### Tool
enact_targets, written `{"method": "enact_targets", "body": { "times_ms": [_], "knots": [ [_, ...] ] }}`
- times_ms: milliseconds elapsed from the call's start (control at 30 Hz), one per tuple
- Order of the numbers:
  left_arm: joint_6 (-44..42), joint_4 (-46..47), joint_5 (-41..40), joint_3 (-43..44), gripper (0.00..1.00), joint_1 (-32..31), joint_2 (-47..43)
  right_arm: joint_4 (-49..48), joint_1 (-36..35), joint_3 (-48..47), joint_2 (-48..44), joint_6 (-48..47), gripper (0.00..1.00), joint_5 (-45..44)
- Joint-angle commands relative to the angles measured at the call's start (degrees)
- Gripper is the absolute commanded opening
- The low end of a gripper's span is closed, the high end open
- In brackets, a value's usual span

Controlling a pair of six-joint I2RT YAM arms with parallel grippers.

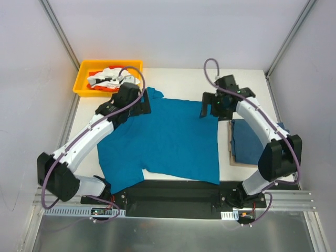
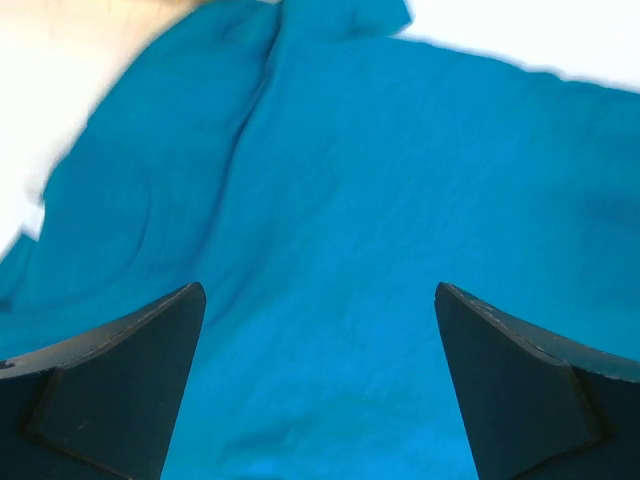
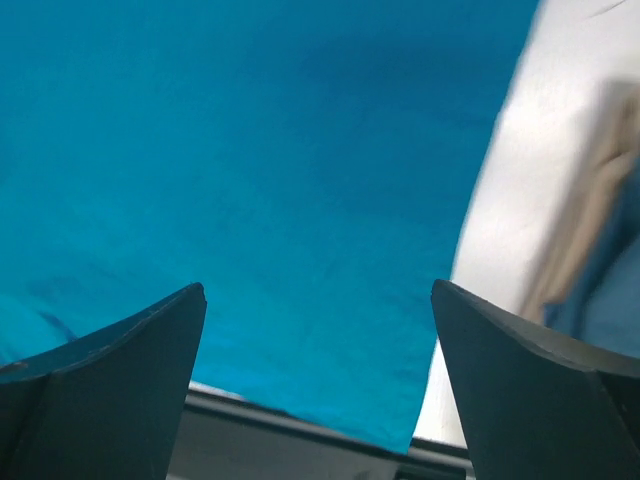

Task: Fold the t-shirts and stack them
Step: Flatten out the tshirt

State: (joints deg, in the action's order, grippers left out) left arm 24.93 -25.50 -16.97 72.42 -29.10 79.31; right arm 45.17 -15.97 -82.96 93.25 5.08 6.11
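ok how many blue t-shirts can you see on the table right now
2. The spread t-shirt lies in the middle of the table; the folded t-shirt sits at the right, partly behind the right arm. More may be hidden under it.

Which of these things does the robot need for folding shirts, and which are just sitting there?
For the job: the spread-out teal-blue cloth t-shirt; the folded teal-blue t-shirt on a folded brown one.
Also for the job: the orange plastic tray; the crumpled white and red t-shirts in it.
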Motion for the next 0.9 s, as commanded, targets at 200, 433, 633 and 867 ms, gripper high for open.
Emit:
{"method": "enact_targets", "body": {
  "times_ms": [200, 433, 633, 867],
  "knots": [
    [10.66, -0.87, 6.24, -26.53, 0.99, 4.05, -16.47, -9.21, -19.80, 15.28, -1.60, 8.71, 1.00, -1.97],
    [13.30, 7.29, 15.30, -34.01, 0.99, 8.80, -11.20, -10.89, -20.24, 15.55, 6.50, 9.51, 0.99, -1.80],
    [12.60, 12.05, 19.95, -29.99, 0.99, 9.68, -0.22, -11.42, -17.52, 15.55, 11.77, 8.55, 1.00, -2.07],
    [11.46, 13.45, 24.00, -21.11, 0.99, 9.68, 14.88, -11.24, -10.24, 14.23, 13.97, 6.61, 0.97, -1.45]
  ]
}}
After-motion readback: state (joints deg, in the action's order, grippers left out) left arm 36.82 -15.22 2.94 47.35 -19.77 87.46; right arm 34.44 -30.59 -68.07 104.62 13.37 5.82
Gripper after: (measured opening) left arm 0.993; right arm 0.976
